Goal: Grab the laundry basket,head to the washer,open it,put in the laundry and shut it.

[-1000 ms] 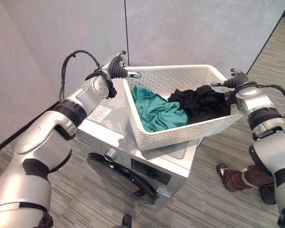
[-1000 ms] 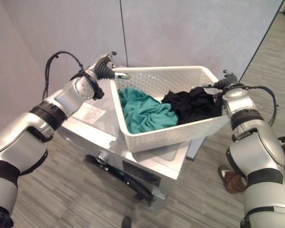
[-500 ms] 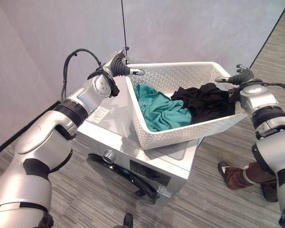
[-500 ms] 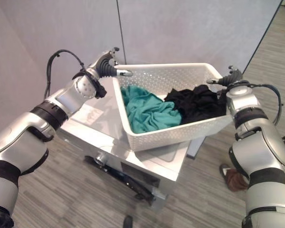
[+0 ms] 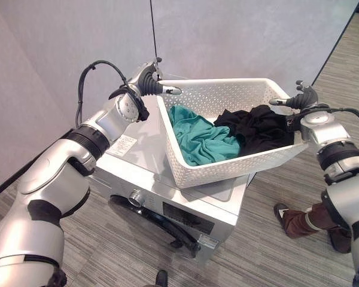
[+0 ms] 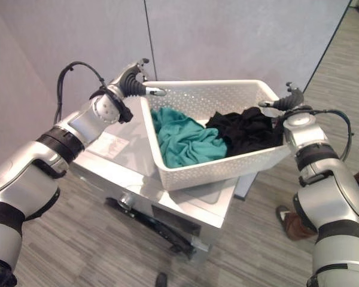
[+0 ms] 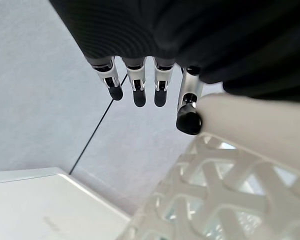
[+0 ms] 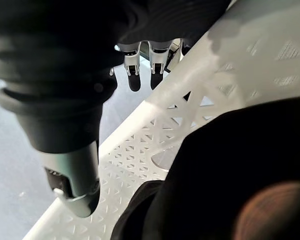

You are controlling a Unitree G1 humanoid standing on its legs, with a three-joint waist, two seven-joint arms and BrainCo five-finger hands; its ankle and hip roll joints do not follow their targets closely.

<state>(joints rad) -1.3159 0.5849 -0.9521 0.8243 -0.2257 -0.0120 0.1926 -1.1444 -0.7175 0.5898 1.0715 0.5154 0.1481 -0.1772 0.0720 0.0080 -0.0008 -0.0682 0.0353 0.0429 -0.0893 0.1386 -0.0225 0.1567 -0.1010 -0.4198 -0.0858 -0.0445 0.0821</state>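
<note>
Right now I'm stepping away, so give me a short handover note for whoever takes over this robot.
Left robot hand and right robot hand each pinch an end rim of the white perforated plastic laundry basket, thumb inside, fingers outside. The basket sits tilted over the top of the silver front-loading washer. A teal garment and black clothes lie inside it. Done: basket brought to washer. Left: open the dark round door, load the laundry, shut it.

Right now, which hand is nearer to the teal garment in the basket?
Left. The left hand grips the basket rim beside the teal garment; the right hand holds the far end.
</note>
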